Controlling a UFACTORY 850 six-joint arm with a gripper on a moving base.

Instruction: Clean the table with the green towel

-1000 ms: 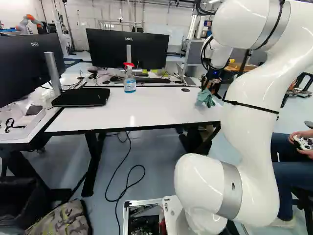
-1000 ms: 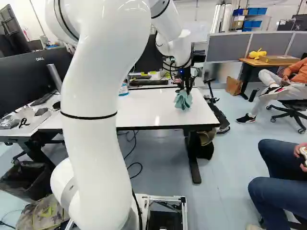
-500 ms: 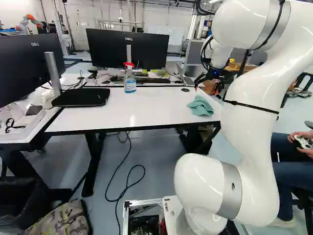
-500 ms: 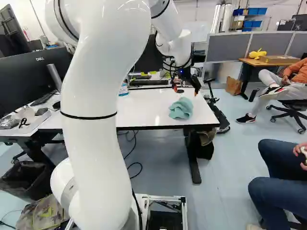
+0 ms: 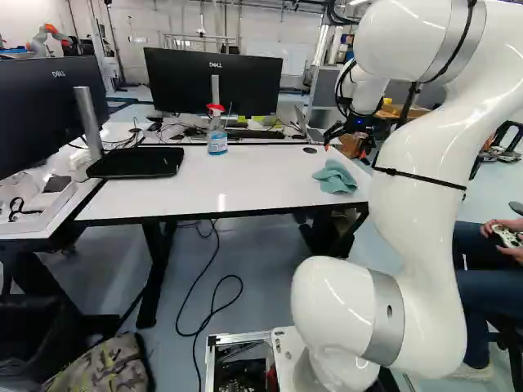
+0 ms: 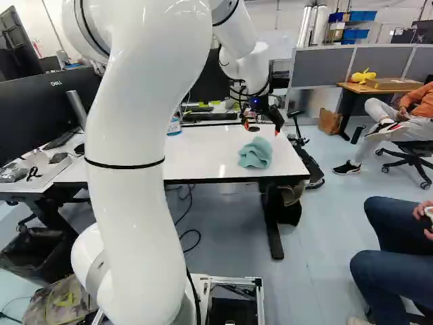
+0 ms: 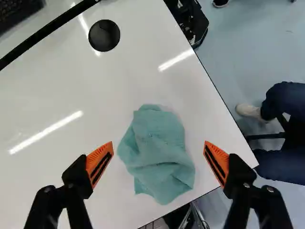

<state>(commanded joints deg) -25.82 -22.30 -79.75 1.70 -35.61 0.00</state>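
Two orange-padded fingers (image 7: 97, 161) are standing wide apart on my pincer (image 7: 158, 143), and they are gripping nothing. Beneath it, the green towel (image 7: 159, 157) is lying crumpled on the table (image 5: 245, 175), close to its near right corner. In the wrist view the cloth is showing between the fingers, its longer axis running roughly crosswise to the line joining them, so I am judging that closing would be pinching its narrower width. I am probably needing a descent first, though the base views are leaving its depth uncertain.
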